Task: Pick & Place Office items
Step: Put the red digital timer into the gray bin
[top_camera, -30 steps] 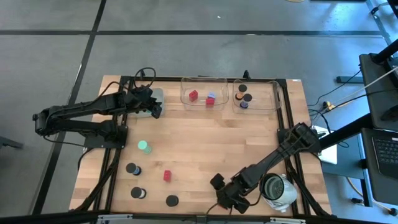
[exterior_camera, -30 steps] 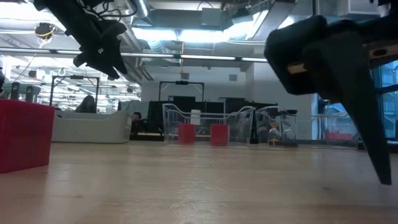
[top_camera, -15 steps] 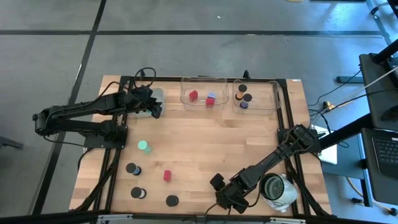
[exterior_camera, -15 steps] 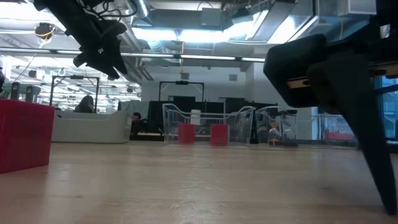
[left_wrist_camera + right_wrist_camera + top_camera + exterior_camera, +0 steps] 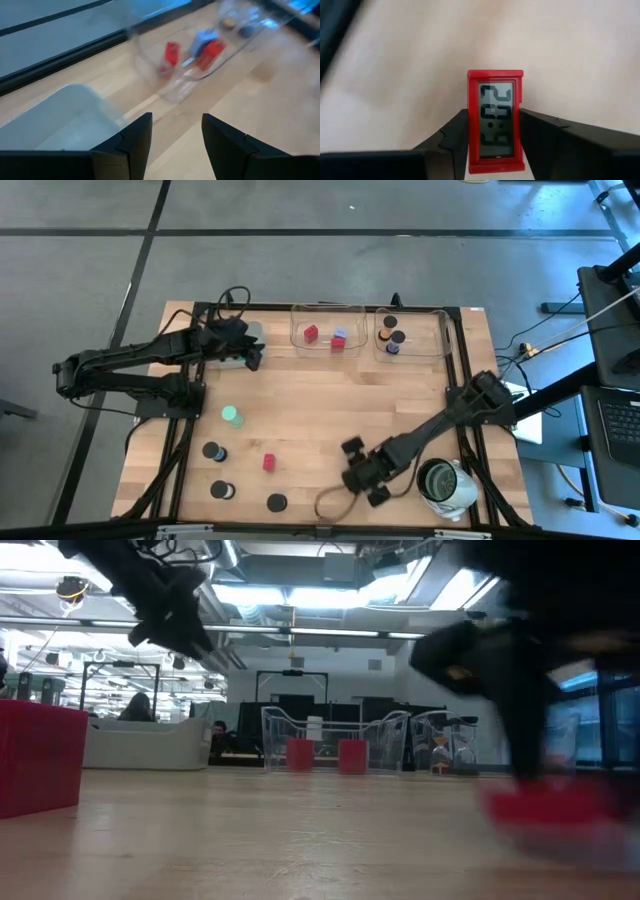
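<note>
My right gripper [image 5: 356, 480] stands near the table's near edge, left of the silvery-white round container [image 5: 446, 485], and is shut on a small red piece with a digital display [image 5: 495, 100]. In the low view this piece is a red blur [image 5: 550, 812] under the gripper. My left gripper [image 5: 249, 357] hangs open above the grey tray [image 5: 250, 333] at the far left, with nothing between its fingers [image 5: 134, 137]. A green disc [image 5: 232, 416], a red block [image 5: 268, 463] and three black caps [image 5: 212, 451] lie flat on the near left of the table. My right gripper pinches the red piece between its two fingers, by the lower half of its two long sides [image 5: 471, 131]. The fingers [image 5: 455, 132] slant steeply down from above. The display faces the wrist camera. Blur hides whether the piece is clear of the table.
Two clear trays [image 5: 327, 340] [image 5: 436, 340] stand at the far edge, holding red, blue and dark pieces. A thin pale loop [image 5: 322, 502] of cable hangs from my right gripper near the near edge. Bare wood spans the table's middle.
My right gripper has moved a little toward the far edge and rolled about its own line. In the low view a red blur now shows under it, where only its dark fingers showed before. Its pale cable now bows out beside it.
</note>
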`<action>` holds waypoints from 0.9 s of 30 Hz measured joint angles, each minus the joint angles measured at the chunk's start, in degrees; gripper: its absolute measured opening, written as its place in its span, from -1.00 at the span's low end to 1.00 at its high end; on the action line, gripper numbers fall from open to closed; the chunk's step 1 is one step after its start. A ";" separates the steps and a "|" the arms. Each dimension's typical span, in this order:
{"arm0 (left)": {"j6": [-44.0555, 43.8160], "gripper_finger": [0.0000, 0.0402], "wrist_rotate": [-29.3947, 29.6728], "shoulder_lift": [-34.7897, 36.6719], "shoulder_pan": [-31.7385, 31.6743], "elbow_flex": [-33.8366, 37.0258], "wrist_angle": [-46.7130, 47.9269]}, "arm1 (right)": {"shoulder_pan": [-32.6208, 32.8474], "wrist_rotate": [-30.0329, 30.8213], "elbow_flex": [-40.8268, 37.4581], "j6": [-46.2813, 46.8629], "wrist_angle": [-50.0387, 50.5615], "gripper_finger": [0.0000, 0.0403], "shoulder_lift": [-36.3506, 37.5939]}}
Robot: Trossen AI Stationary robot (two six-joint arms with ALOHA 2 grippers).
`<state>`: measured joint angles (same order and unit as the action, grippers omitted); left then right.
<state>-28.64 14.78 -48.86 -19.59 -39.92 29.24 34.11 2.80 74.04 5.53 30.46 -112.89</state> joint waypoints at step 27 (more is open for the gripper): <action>-12.20 0.19 -18.58 -8.30 5.14 0.00 -23.24 | -28.47 28.91 0.24 -15.65 -17.39 -0.29 17.49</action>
<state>-40.84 -3.80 -57.16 -14.46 -39.92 6.00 5.63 31.72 74.28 -10.12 13.07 -95.39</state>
